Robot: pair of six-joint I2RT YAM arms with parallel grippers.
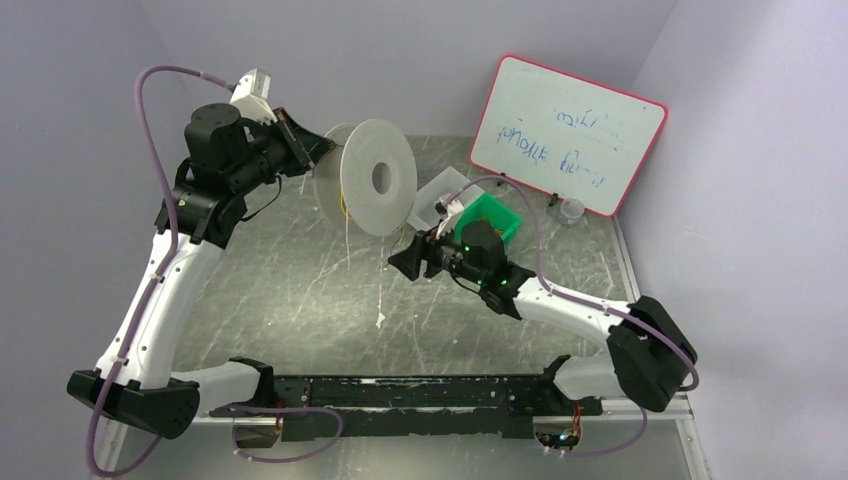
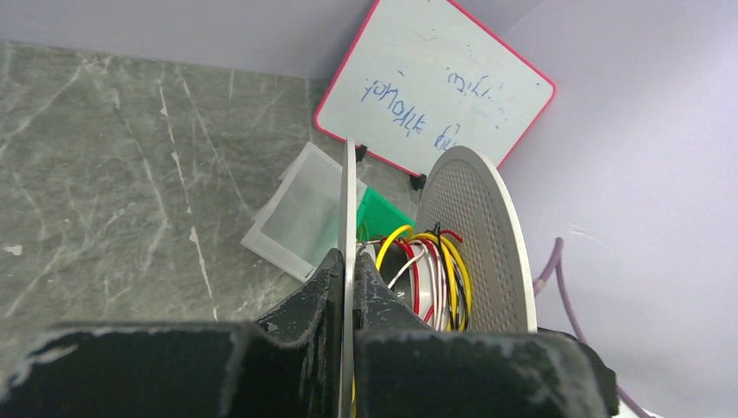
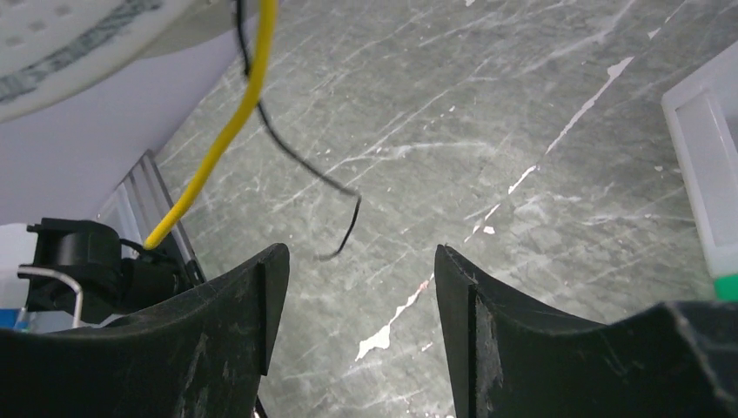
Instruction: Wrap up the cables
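A white spool [image 1: 378,177] hangs in the air at the back middle of the table. My left gripper [image 1: 318,150] is shut on one thin flange of the spool [image 2: 349,209]. Yellow, red, black and white cables [image 2: 435,270] are wound round its core between the flanges. A yellow cable [image 3: 228,131] and a black cable [image 3: 306,170] hang loose from the spool above my right gripper [image 3: 352,261]. My right gripper [image 1: 402,262] is open and empty, just below and right of the spool.
A whiteboard [image 1: 567,133] with a red rim leans at the back right. A green bin [image 1: 492,215] and a clear lid [image 1: 442,192] lie behind the right gripper. A small clear cup [image 1: 572,210] stands near the whiteboard.
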